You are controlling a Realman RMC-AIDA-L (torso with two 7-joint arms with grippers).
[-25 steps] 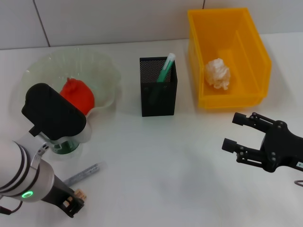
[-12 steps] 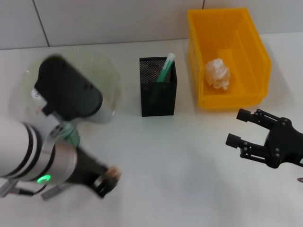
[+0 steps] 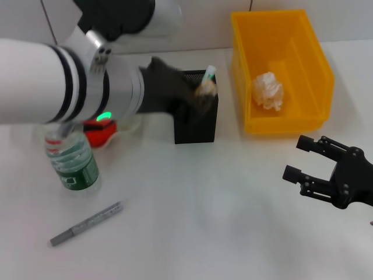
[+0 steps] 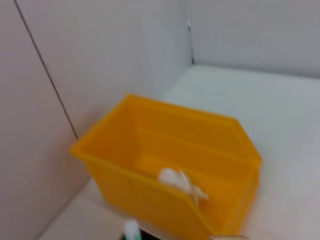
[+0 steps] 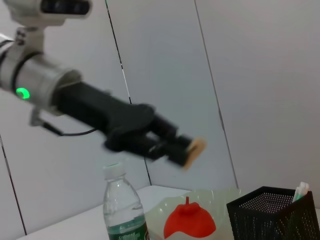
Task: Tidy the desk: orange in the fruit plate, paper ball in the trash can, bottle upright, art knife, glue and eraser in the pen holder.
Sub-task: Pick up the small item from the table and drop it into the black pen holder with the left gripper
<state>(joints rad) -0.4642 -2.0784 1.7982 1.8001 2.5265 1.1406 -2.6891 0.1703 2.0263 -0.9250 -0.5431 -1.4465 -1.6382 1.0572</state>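
Note:
My left gripper [image 3: 204, 89] is shut on the tan eraser [image 3: 206, 88], held well above the black mesh pen holder [image 3: 196, 119]. The green glue [image 3: 208, 72] stands inside the holder. The paper ball [image 3: 267, 90] lies in the yellow trash can [image 3: 317, 64]. The bottle [image 3: 71, 163] stands upright at the left. Behind it, the orange [image 3: 98, 133] sits in the clear fruit plate [image 3: 129, 126], mostly hidden by my left arm. The grey art knife [image 3: 87, 223] lies on the table at the front left. My right gripper [image 3: 296, 158] hovers open at the right.
The right wrist view shows my left gripper [image 5: 186, 150] high above the bottle [image 5: 122, 210], the orange [image 5: 189, 220] and the pen holder [image 5: 270, 215]. The left wrist view looks down on the trash can [image 4: 125, 150] and the paper ball [image 4: 180, 181]. A white wall lies behind.
My left arm swung up from the table's front left to above the pen holder, carrying the eraser. The bottle and art knife came into view. The right gripper drifted slightly right.

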